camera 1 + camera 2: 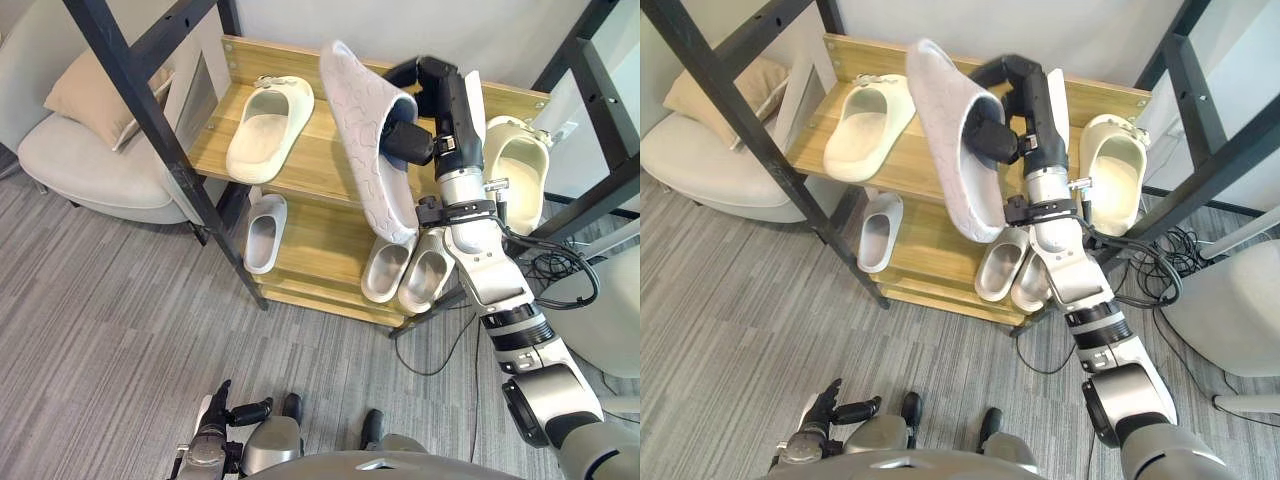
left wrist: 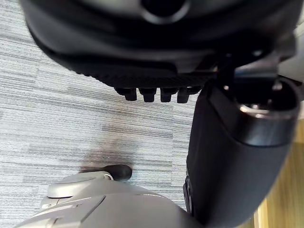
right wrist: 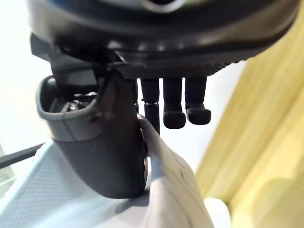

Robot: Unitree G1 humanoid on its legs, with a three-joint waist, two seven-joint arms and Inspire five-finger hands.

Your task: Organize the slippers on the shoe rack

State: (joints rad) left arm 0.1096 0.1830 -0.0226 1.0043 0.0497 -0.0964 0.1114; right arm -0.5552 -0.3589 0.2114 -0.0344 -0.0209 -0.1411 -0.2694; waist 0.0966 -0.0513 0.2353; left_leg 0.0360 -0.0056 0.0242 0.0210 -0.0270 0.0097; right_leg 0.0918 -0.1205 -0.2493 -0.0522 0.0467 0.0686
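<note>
right hand (image 1: 440, 98) pinching a grey slipper above the rack's top shelf

right hand is up at the shoe rack (image 1: 300, 298), its thumb and fingers closed on the upper edge of a grey slipper (image 1: 368, 140). the slipper hangs tilted with its upper and opening towards the camera, above the middle of the top shelf (image 1: 318, 165). its upper is long and rounded, stamped with a pebble-like pattern, and in the right wrist view its footbed looks finely textured.

the top shelf is pale wood with a straight front edge. a smooth cream slipper (image 1: 268, 128) lies at its left end and another cream slipper (image 1: 518, 175) sits at its right end, near the corner. bare wood lies between them, under and behind the grey slipper. black metal posts (image 1: 150, 110) slant across the rack's left and right sides and narrow the way in.

on the lower shelf (image 1: 320, 240) a small white slipper (image 1: 265, 232) lies near the left edge, and a pale pair (image 1: 408, 270) sits side by side at the front edge below the right arm.

left hand (image 1: 212, 425) hangs low over the grey striped carpet (image 1: 120, 330), fingers relaxed, holding nothing. a rounded light armchair (image 1: 85, 165) with a beige cushion (image 1: 100, 92) stands left of the rack.
</note>
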